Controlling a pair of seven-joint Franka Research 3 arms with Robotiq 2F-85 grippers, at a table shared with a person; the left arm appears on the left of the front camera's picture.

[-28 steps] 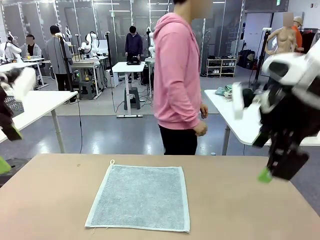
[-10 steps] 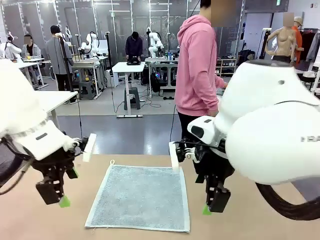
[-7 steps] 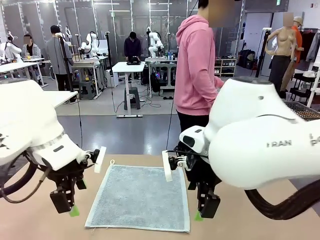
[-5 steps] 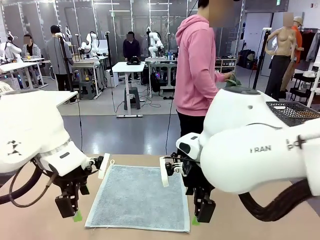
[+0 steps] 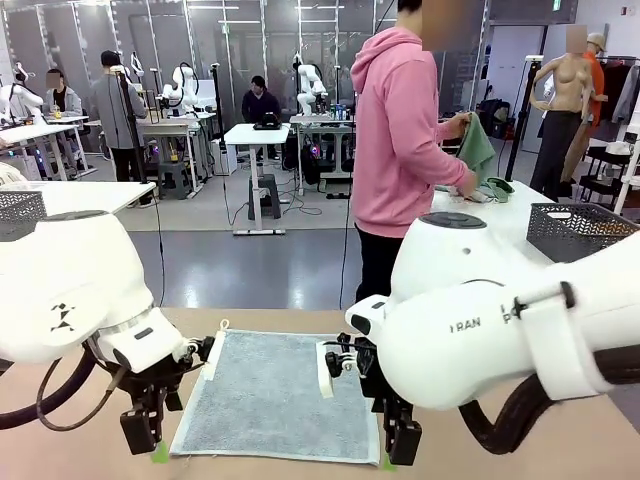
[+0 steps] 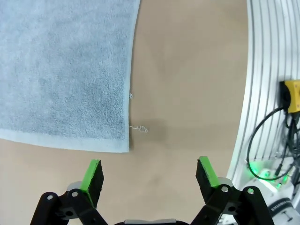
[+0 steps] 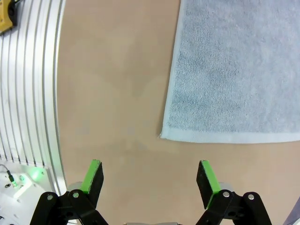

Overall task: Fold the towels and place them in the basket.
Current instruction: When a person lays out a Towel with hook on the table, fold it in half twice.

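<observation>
— Towel first: how far along is it?

— Not begun, I'd say. It lies spread flat and square on the tan table, with no fold in it and nothing put in a basket. It's light blue-grey terry with a nubbly pile and a smoother hemmed border. There's a small loop at a far corner and a stray thread by a near one.

— And the grippers?

— Both have their jaws wide apart and hold nothing. The left gripper hangs low over bare table, one near corner of the towel just ahead of a green pad. The right gripper has the other near corner ahead of it, roughly between its fingers. Neither touches the cloth.

— So what's left?

— Everything: pinch the corners, fold, carry. The cloth looks soft and limp, so I'd expect it to sag when lifted.

— Any basket?

— A dark mesh basket with a solid rim stands on a white table well beyond the right gripper. The person there holds up a green towel.
</observation>
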